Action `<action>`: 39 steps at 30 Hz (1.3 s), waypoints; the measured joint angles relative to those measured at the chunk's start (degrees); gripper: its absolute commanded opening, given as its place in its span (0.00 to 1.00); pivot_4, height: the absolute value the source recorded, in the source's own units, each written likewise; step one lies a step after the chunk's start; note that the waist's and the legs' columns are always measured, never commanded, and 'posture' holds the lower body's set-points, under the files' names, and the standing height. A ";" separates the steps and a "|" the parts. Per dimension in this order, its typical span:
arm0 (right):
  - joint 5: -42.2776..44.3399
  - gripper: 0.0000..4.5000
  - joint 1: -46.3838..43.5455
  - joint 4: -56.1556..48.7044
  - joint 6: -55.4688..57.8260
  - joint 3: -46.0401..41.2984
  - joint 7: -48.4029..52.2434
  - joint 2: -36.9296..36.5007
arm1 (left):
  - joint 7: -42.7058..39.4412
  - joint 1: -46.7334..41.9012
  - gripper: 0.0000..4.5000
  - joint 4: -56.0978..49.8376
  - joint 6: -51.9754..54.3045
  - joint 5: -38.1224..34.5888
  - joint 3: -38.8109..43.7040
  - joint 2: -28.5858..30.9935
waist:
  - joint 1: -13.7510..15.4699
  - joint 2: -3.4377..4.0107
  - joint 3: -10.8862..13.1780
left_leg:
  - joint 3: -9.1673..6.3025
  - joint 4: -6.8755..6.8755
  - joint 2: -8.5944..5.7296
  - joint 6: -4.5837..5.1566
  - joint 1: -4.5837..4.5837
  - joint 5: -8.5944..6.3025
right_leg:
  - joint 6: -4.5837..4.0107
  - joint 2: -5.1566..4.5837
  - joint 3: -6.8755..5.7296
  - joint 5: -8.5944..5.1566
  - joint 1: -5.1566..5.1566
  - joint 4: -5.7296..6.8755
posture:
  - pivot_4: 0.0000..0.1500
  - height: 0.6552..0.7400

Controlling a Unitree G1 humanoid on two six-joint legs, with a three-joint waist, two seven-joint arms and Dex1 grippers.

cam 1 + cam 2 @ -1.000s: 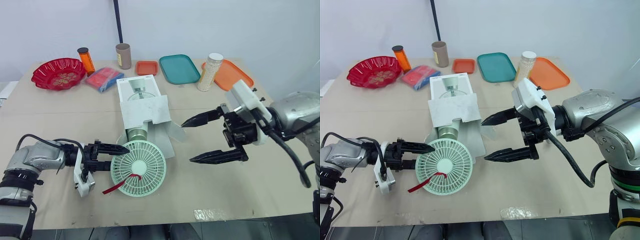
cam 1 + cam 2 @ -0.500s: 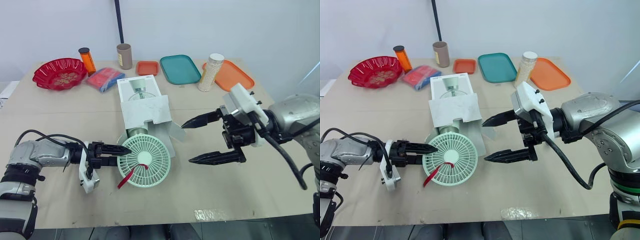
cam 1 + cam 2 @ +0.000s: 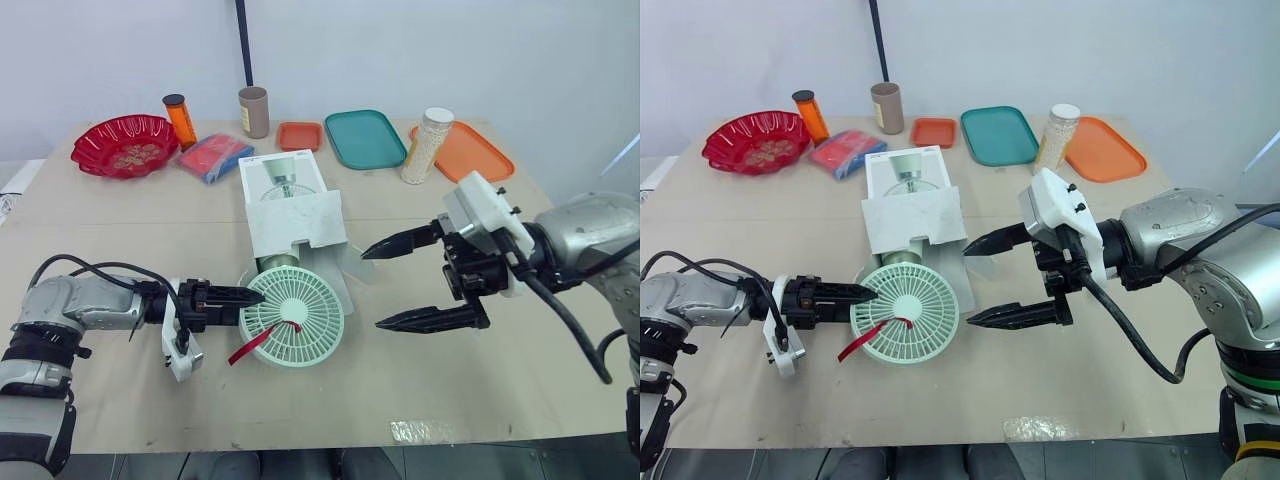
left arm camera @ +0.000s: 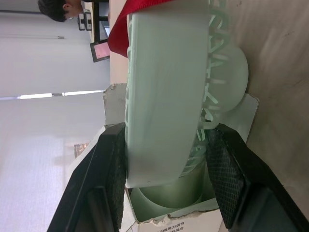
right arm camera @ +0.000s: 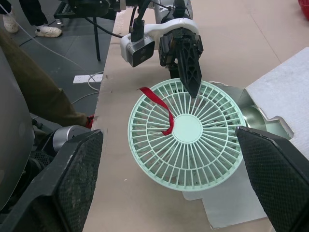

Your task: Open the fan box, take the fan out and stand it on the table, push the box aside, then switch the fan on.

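A pale green round plastic fan [image 3: 293, 329], half out of an open white cardboard box [image 3: 295, 215], is pinched at its rim by the left gripper [image 3: 245, 305], seemingly for pulling free. The right gripper [image 3: 372, 288] is held spread beside the box, perhaps to steady it.

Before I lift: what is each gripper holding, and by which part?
The left gripper holds the green fan by the rim of its round head, a finger on each face. The right gripper is open, holding nothing.
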 measured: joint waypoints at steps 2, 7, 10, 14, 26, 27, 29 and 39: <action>0.02 1.00 0.06 0.01 0.12 0.00 -0.18 0.00 | 0.13 0.16 0.42 -0.08 0.29 -0.48 -0.37 0.07 | 0.02 0.00 0.00 | 0.00 0.00 0.00 0.00 0.00 0.00 | 0.00 0.00 0.00 0.00 0.00 0.00 | 1.00 1.00; 0.13 1.00 0.05 0.04 0.64 0.00 -1.06 0.00 | 0.77 0.78 0.42 -0.54 1.35 -2.34 -1.81 1.06 | 0.02 0.00 0.00 | 0.00 0.00 0.01 0.00 0.00 0.00 | 0.00 0.00 -0.02 0.00 0.00 0.00 | 1.00 1.00; 0.54 1.00 0.04 0.04 1.25 -0.04 -1.32 0.00 | 0.88 0.69 0.42 -0.55 2.57 -8.75 -5.38 3.20 | 0.04 0.00 0.00 | 0.00 0.00 0.02 0.01 -0.01 0.00 | 0.00 -0.02 -0.04 0.00 0.00 0.01 | 1.00 1.00; 1.55 1.00 -0.36 0.12 2.50 -0.30 -2.42 0.00 | -0.98 0.59 0.42 -2.82 6.32 -21.43 -12.93 7.71 | 0.03 0.00 0.00 | -0.01 0.00 0.03 0.01 -0.01 -0.01 | 0.00 -0.04 -0.12 0.00 -0.01 0.02 | 1.00 1.00; 4.54 1.00 -3.57 3.59 5.57 -3.53 -6.48 -0.14 | -20.33 10.50 0.42 -24.75 25.28 -60.59 -23.33 23.34 | -0.01 0.07 0.01 | 0.02 0.03 0.08 0.03 0.04 -0.02 | -0.03 -0.02 -0.19 -0.02 -0.01 0.05 | 1.00 1.00; 4.73 1.00 -3.78 4.08 5.86 -3.56 -6.74 -0.13 | -21.94 11.90 0.42 -26.00 26.50 -62.24 -23.07 23.36 | 0.05 0.08 0.01 | 0.02 0.03 0.08 0.03 0.04 -0.02 | -0.03 -0.02 -0.18 -0.02 -0.01 0.05 | 1.00 1.00; 5.15 1.00 -4.30 4.80 6.35 -3.80 -7.54 -0.13 | -24.16 13.37 0.42 -28.29 28.57 -64.86 -21.70 23.36 | 0.07 0.07 0.01 | 0.02 0.06 0.08 0.03 0.02 -0.02 | -0.03 -0.02 -0.19 -0.02 0.00 0.05 | 1.00 1.00; 5.56 1.00 0.35 3.39 5.93 -7.19 -8.52 -1.42 | -33.43 18.56 0.42 -33.49 41.21 -74.04 -11.38 21.45 | 0.00 0.09 0.01 | 0.04 0.07 0.09 0.14 0.05 -0.08 | -0.04 0.05 -0.14 -0.02 0.00 0.06 | 1.00 1.00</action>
